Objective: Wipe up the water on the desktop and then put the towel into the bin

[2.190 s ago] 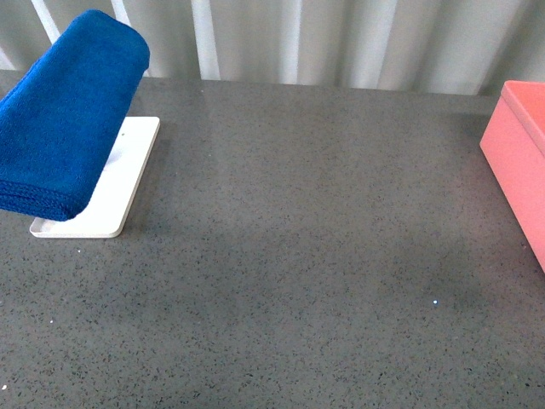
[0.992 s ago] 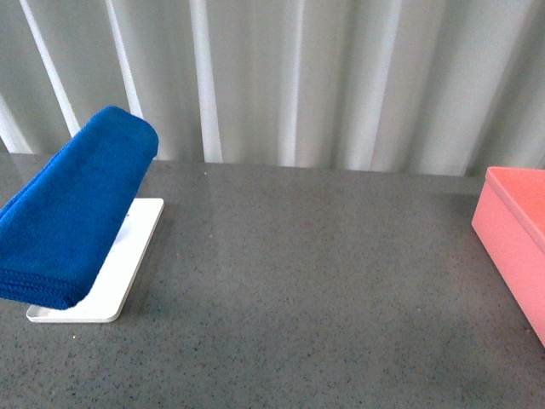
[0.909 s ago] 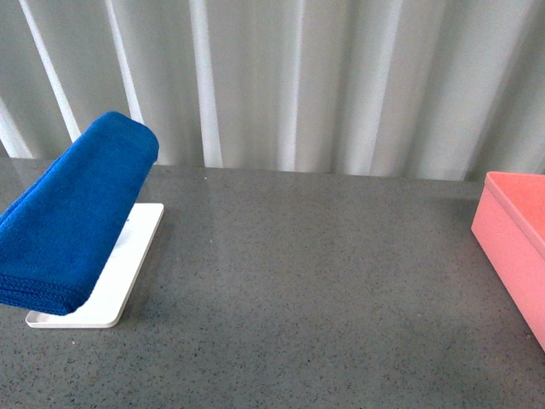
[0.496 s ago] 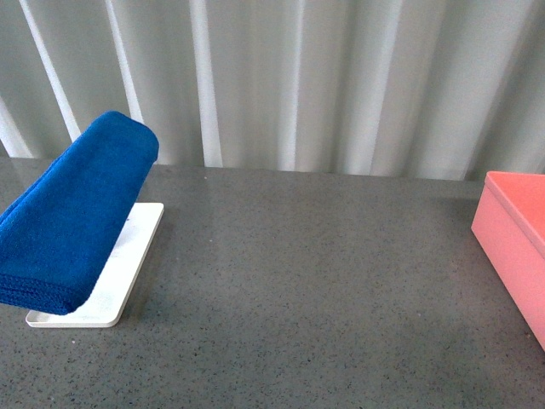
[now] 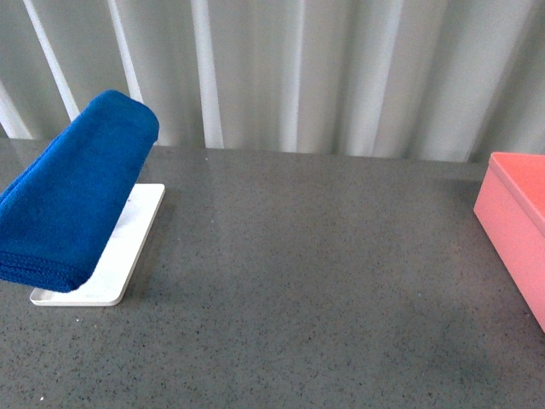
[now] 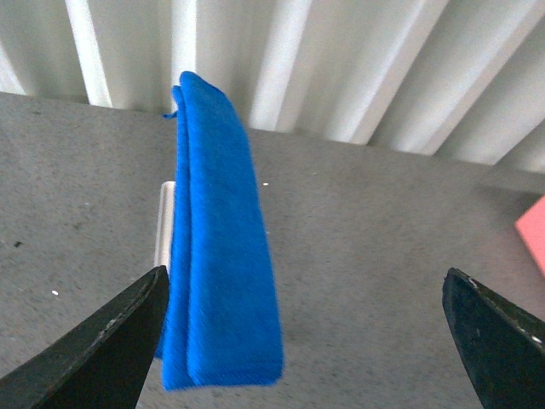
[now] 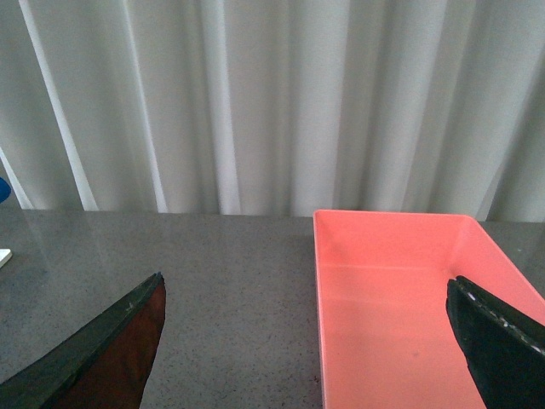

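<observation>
You have the bright blue, thick, fuzzy microfibre towel [image 5: 77, 196] folded into a long band and lying over the flat white rectangular tray [image 5: 128, 247] toward the far left corner of the dark grey, speckled stone-like bench [image 5: 324, 281]. The towel sits tilted, with its far end raised higher than its near end, and it covers most of the tray's left side; what supports it from below is hidden. In the left wrist view the towel [image 6: 221, 247] runs lengthwise away from the camera, a stitched edge shows at its near end, and a narrow strip of the tray [image 6: 163, 226] shows just beside it. The left gripper [image 6: 304, 274] is released: its two dark fingers stand wide apart with nothing between them, clear of the towel and above the bench. The salmon-pink rectangular plastic bin [image 5: 511, 247] stands toward the bench's right edge, well apart from the towel, and the front view cuts it off at the frame. In the right wrist view you see the bin's [image 7: 400, 332] smooth inner floor and straight walls from above. The right gripper [image 7: 304, 279] is likewise released, with its fingers spread wide and grasping nothing, one finger over the bench and the other over the bin. A pale, vertically ribbed wall [image 5: 341, 77] rises behind the bench's far edge.
</observation>
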`<control>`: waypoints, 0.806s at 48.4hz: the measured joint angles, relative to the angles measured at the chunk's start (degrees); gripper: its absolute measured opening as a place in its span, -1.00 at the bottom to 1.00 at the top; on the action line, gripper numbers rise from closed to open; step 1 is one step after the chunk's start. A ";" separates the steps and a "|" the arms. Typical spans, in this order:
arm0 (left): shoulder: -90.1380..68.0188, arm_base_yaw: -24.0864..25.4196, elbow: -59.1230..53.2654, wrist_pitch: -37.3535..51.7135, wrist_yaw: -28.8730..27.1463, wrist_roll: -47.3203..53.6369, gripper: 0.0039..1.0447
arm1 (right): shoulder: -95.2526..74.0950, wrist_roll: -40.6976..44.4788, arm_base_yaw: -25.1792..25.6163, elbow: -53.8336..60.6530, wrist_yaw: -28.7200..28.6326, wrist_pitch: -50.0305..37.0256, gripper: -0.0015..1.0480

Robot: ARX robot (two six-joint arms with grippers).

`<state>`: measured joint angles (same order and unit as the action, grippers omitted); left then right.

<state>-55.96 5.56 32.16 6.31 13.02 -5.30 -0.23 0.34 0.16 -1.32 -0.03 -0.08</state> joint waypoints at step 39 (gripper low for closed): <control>-54.55 -3.30 48.81 -21.92 -10.71 16.06 0.88 | 0.00 0.00 0.00 0.00 -0.02 -0.02 0.86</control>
<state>-110.52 2.26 80.97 -15.62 2.31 10.76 -0.23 0.34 0.16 -1.32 -0.05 -0.10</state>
